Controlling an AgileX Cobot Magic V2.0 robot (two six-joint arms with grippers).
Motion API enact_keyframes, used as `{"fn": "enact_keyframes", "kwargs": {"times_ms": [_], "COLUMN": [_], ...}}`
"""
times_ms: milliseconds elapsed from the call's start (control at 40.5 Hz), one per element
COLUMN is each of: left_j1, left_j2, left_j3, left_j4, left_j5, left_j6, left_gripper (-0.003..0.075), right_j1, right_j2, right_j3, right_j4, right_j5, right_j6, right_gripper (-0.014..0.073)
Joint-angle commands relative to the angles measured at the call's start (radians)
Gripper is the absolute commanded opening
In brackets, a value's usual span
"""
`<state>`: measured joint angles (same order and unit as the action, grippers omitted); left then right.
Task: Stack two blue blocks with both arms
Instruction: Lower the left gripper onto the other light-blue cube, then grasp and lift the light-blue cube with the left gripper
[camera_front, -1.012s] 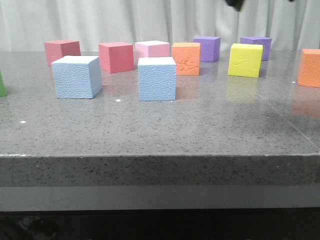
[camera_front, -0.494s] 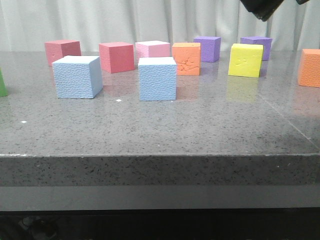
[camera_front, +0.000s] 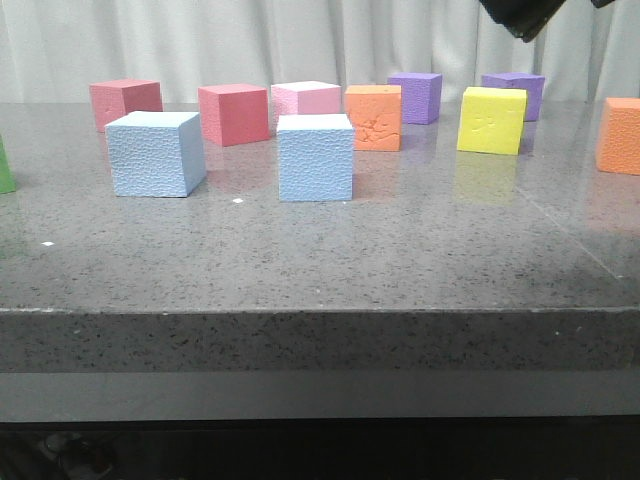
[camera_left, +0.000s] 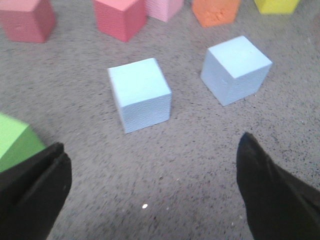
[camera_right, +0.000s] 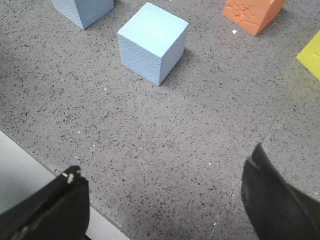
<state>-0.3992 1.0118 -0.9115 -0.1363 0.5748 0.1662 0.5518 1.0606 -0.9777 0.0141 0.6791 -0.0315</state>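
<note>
Pale blue foam marks the two task cubes, both resting apart on the speckled grey table (camera_front: 320, 270). Seen from the front, the left blue block (camera_front: 155, 153) and the right blue block (camera_front: 315, 157) stand side by side with a clear gap, neither touching the other or any neighbour.

From the left wrist camera, the left gripper (camera_left: 152, 187) hangs above the table with its black fingers (camera_left: 272, 192) spread wide and nothing between them. The left blue block (camera_left: 140, 94) lies ahead of that gap, nearer the finger beside the green cube (camera_left: 15, 142); the right blue block (camera_left: 236, 69) lies farther ahead, toward the other finger.

The right gripper (camera_right: 167, 200) is likewise spread wide and empty, hovering near the table edge. The right blue block (camera_right: 152, 42) sits well ahead of its fingers (camera_right: 277, 197), the left blue block's corner (camera_right: 84, 10) beyond it. In the front view only a dark piece of the right arm (camera_front: 520, 15) shows, high above the yellow cube (camera_front: 491, 120).
</note>
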Motion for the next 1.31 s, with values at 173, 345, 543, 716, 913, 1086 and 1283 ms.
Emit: {"fn": "enact_keyframes", "kwargs": {"times_ms": [173, 345, 543, 716, 913, 1086, 1283], "left_j1": [-0.061, -0.090, -0.090, -0.090, -0.090, -0.090, -0.090], "left_j2": [0.274, 0.445, 0.612, 0.721, 0.784, 0.798, 0.789], "left_j3": [-0.239, -0.417, -0.582, -0.669, -0.683, -0.683, -0.683], "left_j4": [0.242, 0.303, 0.352, 0.384, 0.369, 0.346, 0.341], "left_j5": [-0.002, 0.090, 0.209, 0.279, 0.282, 0.281, 0.294], "left_j6": [-0.330, -0.460, -0.561, -0.610, -0.626, -0.628, -0.628], "left_gripper": [0.0654, 0.0654, 0.0654, 0.0654, 0.0653, 0.0524, 0.0370], "right_j1": [-0.005, -0.005, -0.005, -0.005, -0.005, -0.005, -0.005], "right_j2": [-0.024, -0.024, -0.024, -0.024, -0.024, -0.024, -0.024], "right_j3": [-0.023, -0.023, -0.023, -0.023, -0.023, -0.023, -0.023], "right_j4": [0.002, 0.002, 0.002, 0.002, 0.002, 0.002, 0.002], "right_j5": [-0.054, -0.054, -0.054, -0.054, -0.054, -0.054, -0.054], "right_j6": [-0.012, -0.012, -0.012, -0.012, -0.012, -0.012, -0.012], "right_gripper": [0.0624, 0.0624, 0.0624, 0.0624, 0.0624, 0.0624, 0.0624]}}
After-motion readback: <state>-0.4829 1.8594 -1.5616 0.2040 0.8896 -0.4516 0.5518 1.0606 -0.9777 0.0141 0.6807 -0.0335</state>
